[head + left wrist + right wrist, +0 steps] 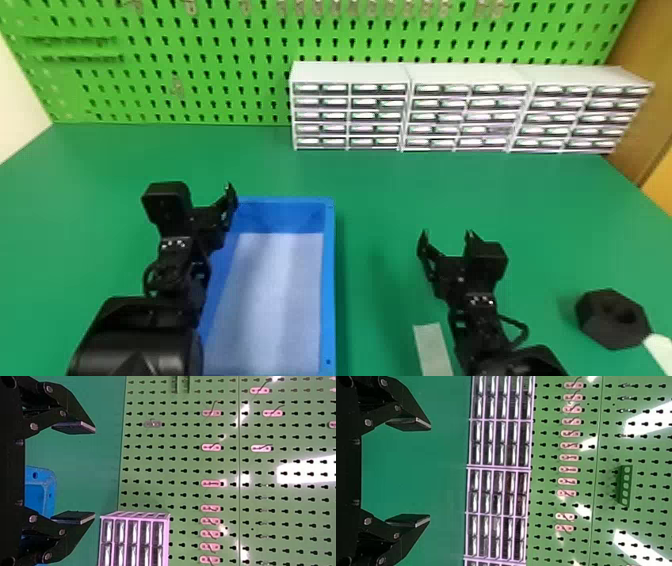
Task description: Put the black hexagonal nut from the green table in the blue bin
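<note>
The left arm (142, 335) hides much of the left wall of the blue bin (328, 280), whose near end is cut off by the head view's bottom edge, as is a pale strip (431, 345). A white object (661, 348) is cut off at the right edge; what the drawers (377, 115) hold is too blurred to tell.

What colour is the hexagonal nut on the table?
Black; the hexagonal nut shows best in the head view.
</note>
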`<move>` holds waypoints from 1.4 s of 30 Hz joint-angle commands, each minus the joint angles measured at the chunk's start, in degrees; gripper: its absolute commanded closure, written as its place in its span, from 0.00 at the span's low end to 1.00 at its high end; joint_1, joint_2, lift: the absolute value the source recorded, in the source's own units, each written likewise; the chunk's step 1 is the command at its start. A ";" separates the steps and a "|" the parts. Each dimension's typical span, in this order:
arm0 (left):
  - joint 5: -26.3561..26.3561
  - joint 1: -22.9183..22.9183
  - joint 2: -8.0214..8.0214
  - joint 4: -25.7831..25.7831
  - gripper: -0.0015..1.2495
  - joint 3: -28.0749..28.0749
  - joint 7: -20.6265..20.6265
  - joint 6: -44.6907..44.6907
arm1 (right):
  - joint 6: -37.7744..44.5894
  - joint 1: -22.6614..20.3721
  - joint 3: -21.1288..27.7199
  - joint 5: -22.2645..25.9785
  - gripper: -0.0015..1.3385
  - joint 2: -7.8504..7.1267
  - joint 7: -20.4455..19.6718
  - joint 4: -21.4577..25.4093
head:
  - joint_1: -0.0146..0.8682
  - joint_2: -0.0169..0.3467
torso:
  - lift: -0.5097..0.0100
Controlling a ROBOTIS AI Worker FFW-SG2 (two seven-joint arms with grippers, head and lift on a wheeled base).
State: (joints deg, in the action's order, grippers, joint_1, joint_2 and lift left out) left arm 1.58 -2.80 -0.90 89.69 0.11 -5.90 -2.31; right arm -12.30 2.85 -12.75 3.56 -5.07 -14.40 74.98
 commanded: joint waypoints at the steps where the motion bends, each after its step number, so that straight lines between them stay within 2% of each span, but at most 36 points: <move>1: -0.17 0.07 -0.07 0.84 0.39 -0.46 0.01 -0.42 | 0.00 -0.13 0.36 -0.13 0.34 0.14 0.16 -0.01 | 0.79 0.19 | 0.80; 39: -0.35 1.04 -0.07 3.13 0.39 0.16 0.45 -1.21 | 0.44 0.05 0.98 -0.04 0.34 0.32 0.25 -0.10 | 0.79 0.19 | 0.80; 42: -0.26 1.13 -0.07 3.13 0.39 0.16 0.54 -1.21 | 1.49 0.31 1.68 0.05 0.34 0.32 1.48 0.69 | 0.79 0.19 | 0.80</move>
State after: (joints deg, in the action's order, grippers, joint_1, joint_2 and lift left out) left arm 1.18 -1.72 -0.97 92.81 0.30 -5.37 -3.51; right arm -11.92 2.90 -11.77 3.46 -4.77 -13.82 74.91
